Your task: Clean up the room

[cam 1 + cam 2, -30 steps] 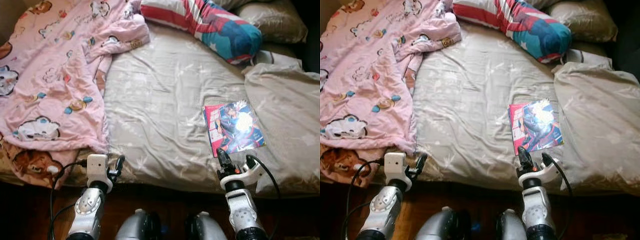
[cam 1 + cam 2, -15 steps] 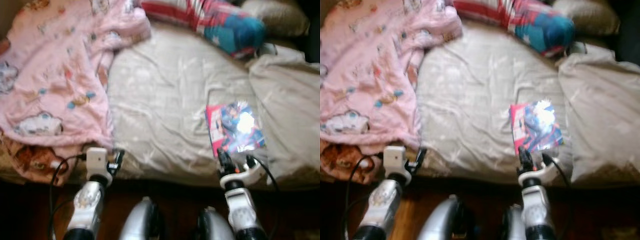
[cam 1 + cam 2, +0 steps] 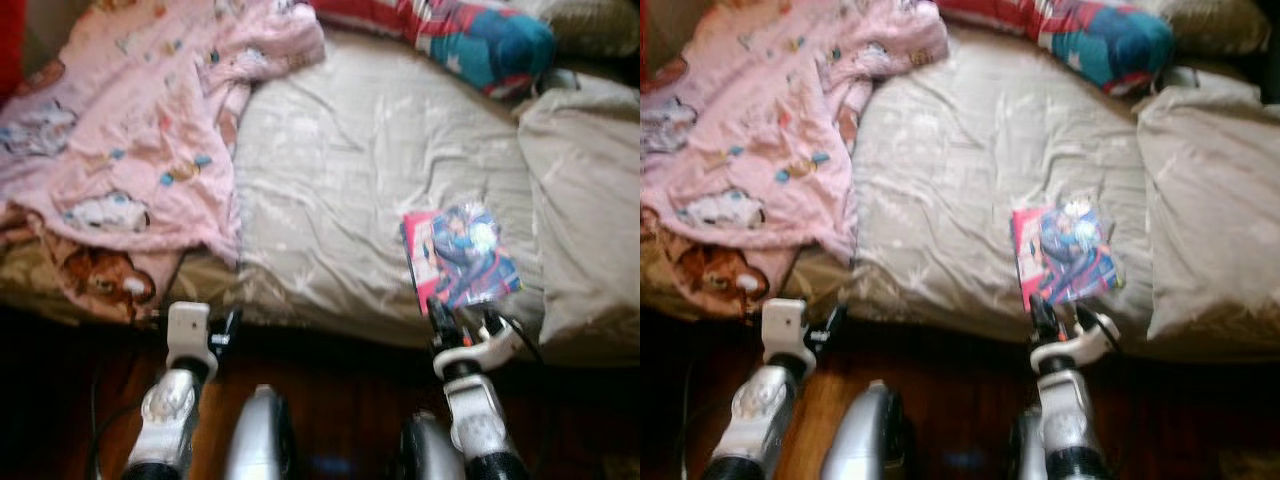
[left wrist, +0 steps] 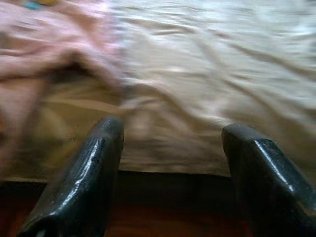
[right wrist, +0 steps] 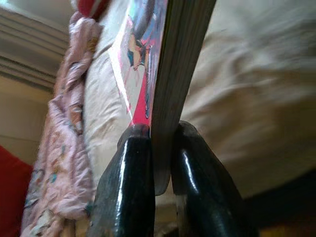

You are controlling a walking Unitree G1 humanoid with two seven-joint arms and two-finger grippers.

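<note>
R gripper (image 5: 160, 163), lower right of frame, has its 2 fingers clamped on the near edge of the comic book (image 3: 460, 255), which is held up above the beige sheet (image 3: 340, 170) right of center. L gripper (image 4: 170, 148), lower left, fingers spread, nothing between, at bed edge below pink blanket (image 3: 140, 140). Striped pillow (image 3: 470, 30) upper right.

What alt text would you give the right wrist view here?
The right claw is shut on the edge of a colourful comic book, one black finger on each face. Beyond it lie a beige bedsheet and a rumpled pink blanket.
</note>
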